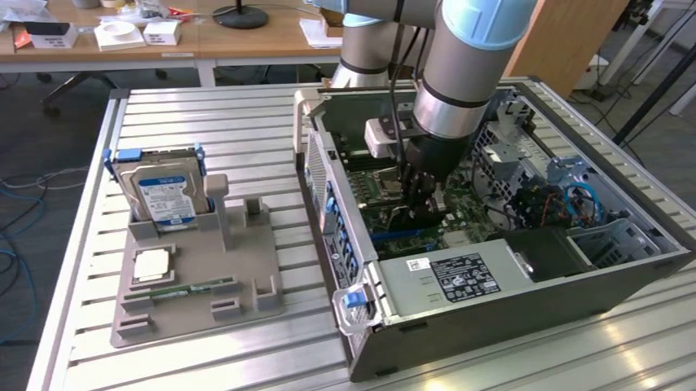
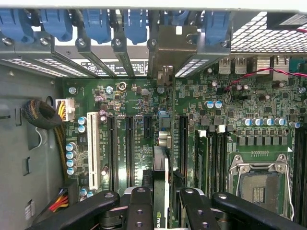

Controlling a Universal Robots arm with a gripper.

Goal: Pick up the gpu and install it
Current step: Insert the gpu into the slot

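Gripper (image 2: 163, 207) down inside the open case (image 1: 522, 322). Fingers (image 2: 140, 206) clamped on the gpu (image 2: 161, 167), one on each face. Card held edge-on over the motherboard (image 2: 240, 110), running along the long slots (image 2: 130, 148), far end near the rear wall under the blue clips (image 2: 98, 23). Slots on both sides of the card are bare. Cable bundle (image 2: 45, 115) and CPU socket (image 2: 256, 184) well apart from it. Cannot tell if the lower edge is seated

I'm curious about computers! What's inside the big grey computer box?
A green motherboard with long slots, an empty chip socket and coloured wires. The gripper holds the gpu on edge over the slots. The slot straight under the card is covered.
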